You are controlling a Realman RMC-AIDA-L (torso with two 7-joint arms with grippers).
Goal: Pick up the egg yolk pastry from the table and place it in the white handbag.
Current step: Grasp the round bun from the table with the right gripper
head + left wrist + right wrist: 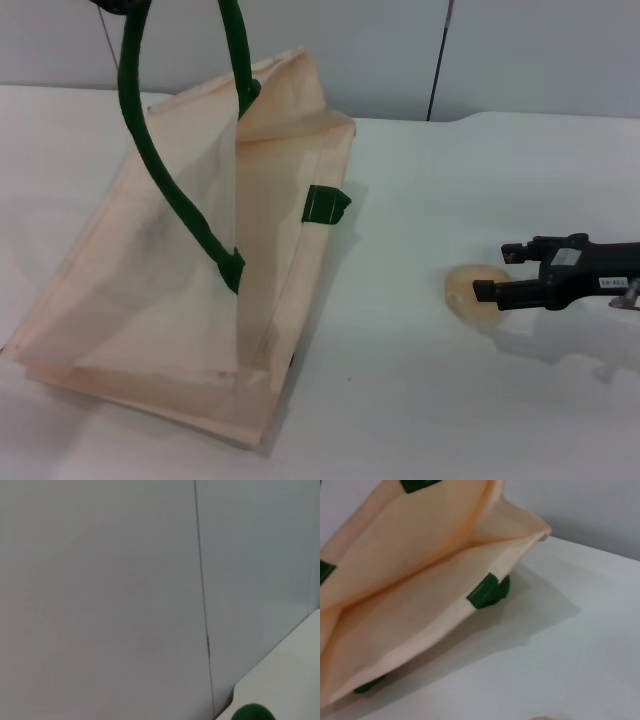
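Here we bring our right hand (490, 272), fingers spread, around the small pale-tan domed egg yolk pastry (472, 291) on the white tabletop (400, 380); it looks soft and crumbly, so we pinch its sides lightly.

We are finding the white handbag (180, 290) lying on the left half of the table (400, 420), its mouth facing right and its upper side being lifted clear of the lower one. One handle (165, 170) is rising from the upper side to the top left corner of the head view. The egg yolk pastry (470, 293) is sitting on the table well to the right of the bag. The right gripper (498, 270) is reaching in from the right edge, its fingers (487, 291) still above the pastry.
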